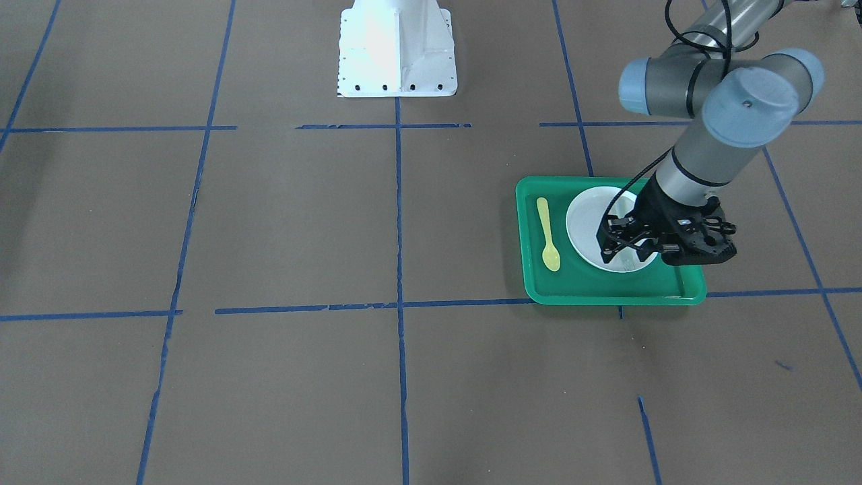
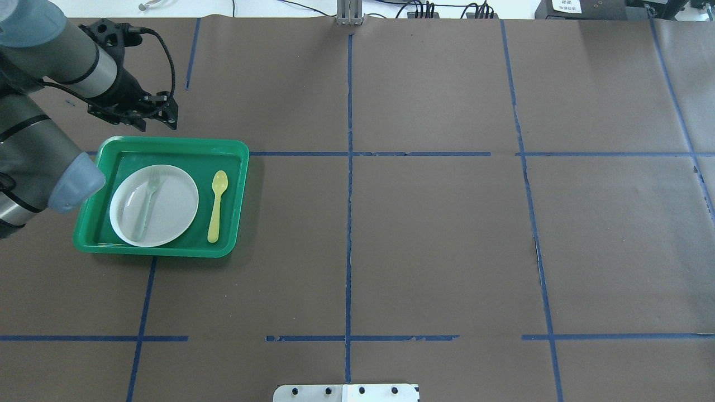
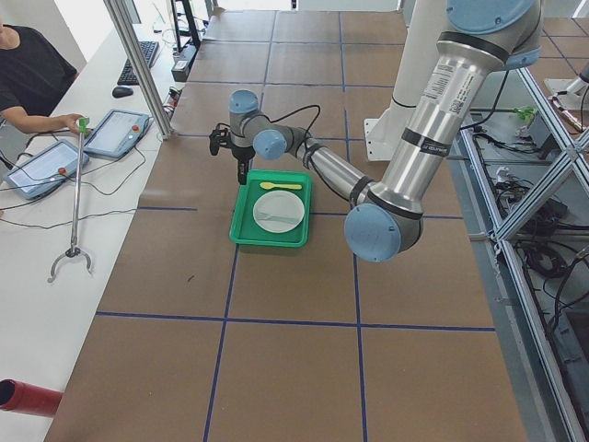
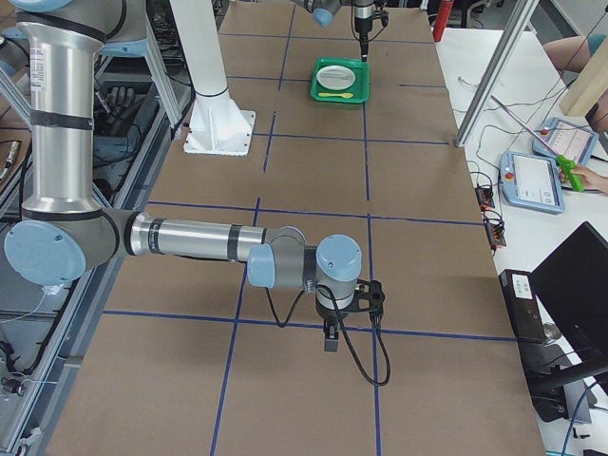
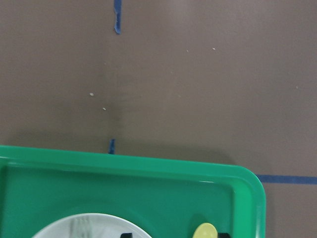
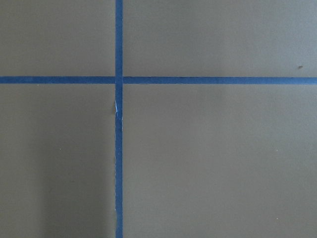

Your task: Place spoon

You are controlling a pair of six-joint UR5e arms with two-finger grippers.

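1. One spoon [image 2: 217, 207], yellow, lies flat on the floor of the green tray [image 2: 167, 146]; seen from overhead it sits at 3 o'clock of the white plate [image 2: 181, 215], just beside its rim, with the bowl pointing to 12 o'clock and the handle to 6 o'clock.
2. The pale fork [image 2: 146, 204] lies across the plate, apart from the spoon; nothing touches either utensil.
3. The left gripper [image 2: 156, 118] hangs above the brown table [image 2: 447, 223] at about 12 o'clock of the tray, past its far rim; its fingertips [image 5: 127, 235] show at the lower edge of the wrist view, well apart with nothing between them, so the hand is spread and empty.
4. The right gripper [image 4: 330, 328] shows only in the right side view, low over the table and well away from the tray; whether its fingers are apart or together cannot be told.
5. Progress, as a judgement: the spoon sits squarely beside the plate like a laid place and no hand holds it, so the placing looks done; what seems left is only for the left arm to clear the tray; if the spoon is meant for elsewhere, nothing here shows it.
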